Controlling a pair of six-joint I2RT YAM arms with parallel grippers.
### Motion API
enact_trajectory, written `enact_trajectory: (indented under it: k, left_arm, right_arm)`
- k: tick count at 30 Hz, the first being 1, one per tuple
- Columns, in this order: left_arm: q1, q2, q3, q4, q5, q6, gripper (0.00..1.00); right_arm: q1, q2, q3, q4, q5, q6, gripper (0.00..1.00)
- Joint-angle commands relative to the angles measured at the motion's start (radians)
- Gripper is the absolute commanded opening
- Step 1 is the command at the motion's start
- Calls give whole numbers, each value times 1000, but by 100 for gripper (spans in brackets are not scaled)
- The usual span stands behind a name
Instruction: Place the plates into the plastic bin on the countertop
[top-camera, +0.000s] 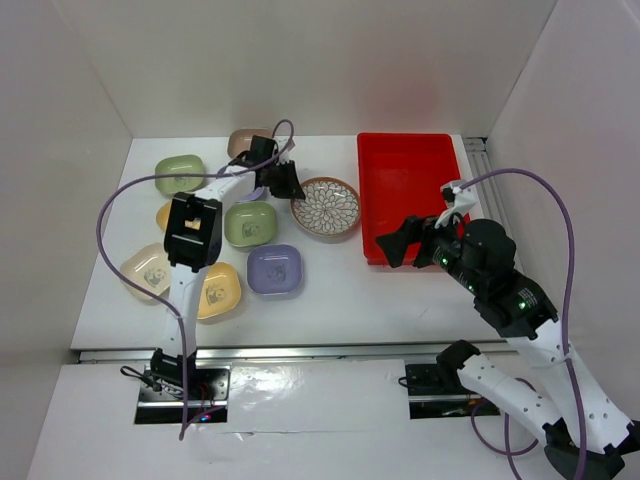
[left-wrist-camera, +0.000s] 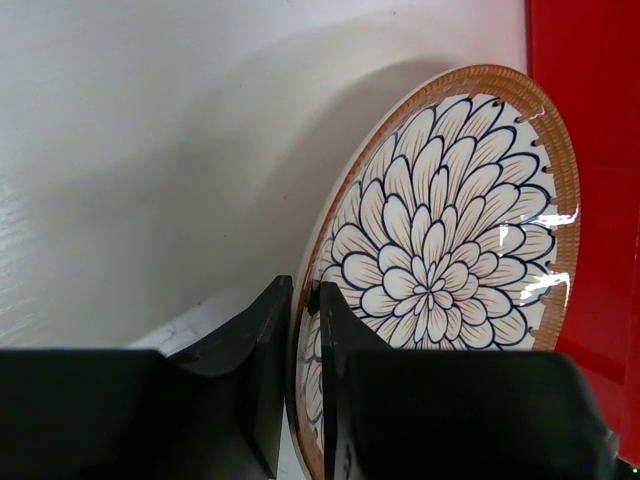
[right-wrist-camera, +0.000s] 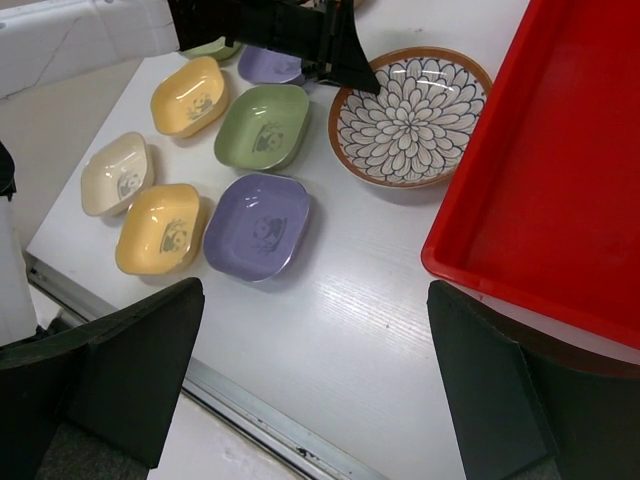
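While the round plate lies on the surface just beside the left wall of the red bin, the left gripper is pinched on its brown rim at the side away from the bin; one finger bears on the patterned face, the other on the underside; whether the plate is already tilted clear of the surface cannot be told. The bin shows no dishes inside. The step in hand is judged to be the pickup of the round plate, the first transfer of the task. The next move calls for a lift high enough to clear the bin wall, a short travel to the right, and a release over the bin floor; a thin rim pinch may let the plate swing, so a slow lift is advised. The small dishes, among them a lilac dish and a green dish, sit grouped to the left, untouched. The right gripper hovers near the bin's near-left corner, spread wide, holding nothing.
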Motion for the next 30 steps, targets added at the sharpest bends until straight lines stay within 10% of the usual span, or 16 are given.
enact_trajectory:
  k: [1, 13, 30]
  left_arm:
    - [6, 21, 49, -51, -110, 26, 0]
    - [51, -329, -40, -154, -306, 20, 0]
    - [-46, -756, -224, 10, 62, 5, 0]
  right_arm:
    - [-5, -3, -3, 60, -4, 1, 100]
    - [-5, 119, -142, 296, -8, -79, 100]
    - [-205, 670, 155, 623, -217, -99, 96]
